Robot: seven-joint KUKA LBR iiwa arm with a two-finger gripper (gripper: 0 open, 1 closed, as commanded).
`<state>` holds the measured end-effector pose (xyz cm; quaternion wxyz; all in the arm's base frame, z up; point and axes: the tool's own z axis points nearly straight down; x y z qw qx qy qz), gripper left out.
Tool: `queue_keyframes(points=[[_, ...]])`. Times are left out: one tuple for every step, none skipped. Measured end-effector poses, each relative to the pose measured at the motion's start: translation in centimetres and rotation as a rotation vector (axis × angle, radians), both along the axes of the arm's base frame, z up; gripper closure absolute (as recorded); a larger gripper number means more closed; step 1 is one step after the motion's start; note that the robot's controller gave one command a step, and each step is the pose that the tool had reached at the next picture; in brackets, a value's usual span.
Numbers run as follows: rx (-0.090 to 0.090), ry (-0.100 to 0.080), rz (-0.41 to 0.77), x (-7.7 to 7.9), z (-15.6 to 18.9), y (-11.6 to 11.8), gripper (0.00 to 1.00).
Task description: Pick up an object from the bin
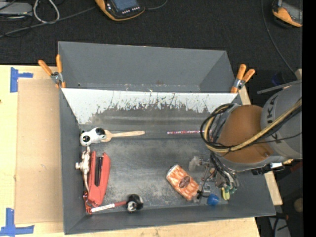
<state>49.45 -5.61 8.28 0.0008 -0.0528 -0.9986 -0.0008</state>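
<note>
Lying beside the gripper (pixel 211 184) (state: cannot tell) is a flat orange patterned packet (pixel 181 181).

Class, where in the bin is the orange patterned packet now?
In the camera view, the orange patterned packet lies at the bin floor's lower right, just left of the gripper, a small blue ball to its lower right.

This is a robotics lab — loose cables (pixel 43 6) lie upper left, an orange handheld controller (pixel 118 3) top centre, the robot arm (pixel 276 127) at right.
</note>
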Motion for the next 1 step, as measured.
queue_keyframes(points=[[-0.002,-0.002,-0.018,-1.12,0.05,1.85,0.00]])
